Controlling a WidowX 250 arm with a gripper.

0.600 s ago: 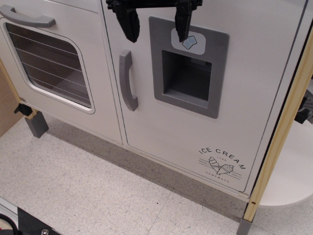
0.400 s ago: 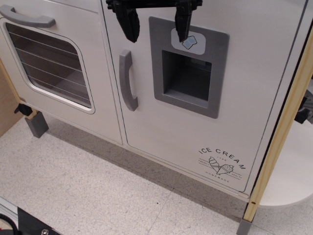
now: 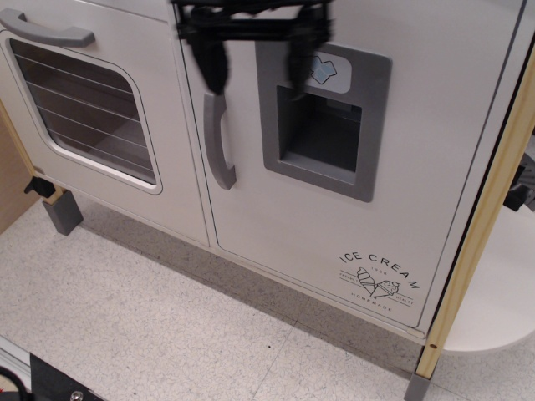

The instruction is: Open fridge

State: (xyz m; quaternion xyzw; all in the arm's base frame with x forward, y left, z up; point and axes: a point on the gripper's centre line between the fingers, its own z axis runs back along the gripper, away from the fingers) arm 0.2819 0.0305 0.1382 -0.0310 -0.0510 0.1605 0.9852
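The fridge door is large and light grey and stands shut. It has a vertical grey handle, a dark-grey ice-dispenser recess, an ice-cube icon and an "ICE CREAM" print. My black gripper comes in from the top edge, open and empty, blurred by motion. Its left finger hangs just above the top of the handle. Its right finger is over the recess's upper left corner. I cannot tell whether either finger touches the door.
The oven door with a wire-rack window and horizontal handle is to the left. A wooden post runs down the right side, with a rounded white shelf beyond it. A grey foot stands on the speckled floor.
The gripper has moved down and a little left, still open. Its left finger now sits just above the handle's top. The fridge door has not moved.
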